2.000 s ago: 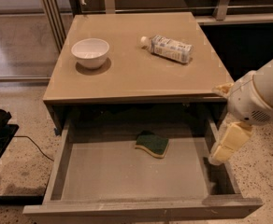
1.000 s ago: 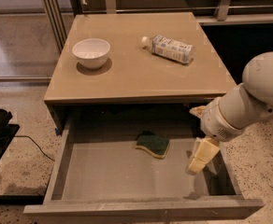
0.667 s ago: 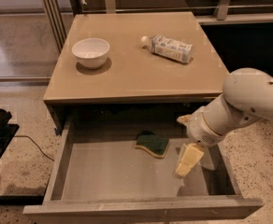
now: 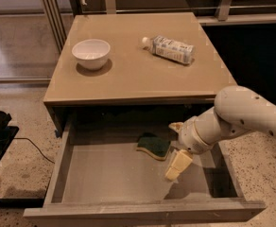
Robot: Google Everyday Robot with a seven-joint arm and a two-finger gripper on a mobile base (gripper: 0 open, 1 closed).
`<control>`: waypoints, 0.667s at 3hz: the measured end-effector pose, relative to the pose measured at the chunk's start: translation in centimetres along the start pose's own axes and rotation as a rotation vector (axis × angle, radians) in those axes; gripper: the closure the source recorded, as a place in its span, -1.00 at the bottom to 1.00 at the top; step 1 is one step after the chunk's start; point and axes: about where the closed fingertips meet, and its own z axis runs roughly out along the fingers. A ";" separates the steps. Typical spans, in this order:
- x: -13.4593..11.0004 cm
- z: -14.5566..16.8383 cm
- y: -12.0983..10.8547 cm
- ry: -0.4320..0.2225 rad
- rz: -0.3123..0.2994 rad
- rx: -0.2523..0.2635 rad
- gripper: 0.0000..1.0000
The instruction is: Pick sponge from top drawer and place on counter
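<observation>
The sponge, dark green on top with a yellow edge, lies flat on the floor of the open top drawer, toward its back middle. My gripper, with cream-yellow fingers, hangs inside the drawer just to the right of and slightly in front of the sponge, close to it but apart from it. The white arm reaches in from the right over the drawer's right side. The beige counter lies above and behind the drawer.
A white bowl stands on the counter's left part. A plastic bottle lies on its side at the back right. The drawer's low front wall and side walls ring the gripper. A black object and cable lie on the floor at the left.
My arm has swung leftward from the drawer's right edge into the drawer, and the gripper now sits beside the sponge. The sponge, bowl and bottle have not moved.
</observation>
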 end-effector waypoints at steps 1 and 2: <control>-0.3 1.0 -0.4 -0.068 0.006 0.083 -1.00; 0.7 2.9 -1.4 -0.083 0.030 0.131 -1.00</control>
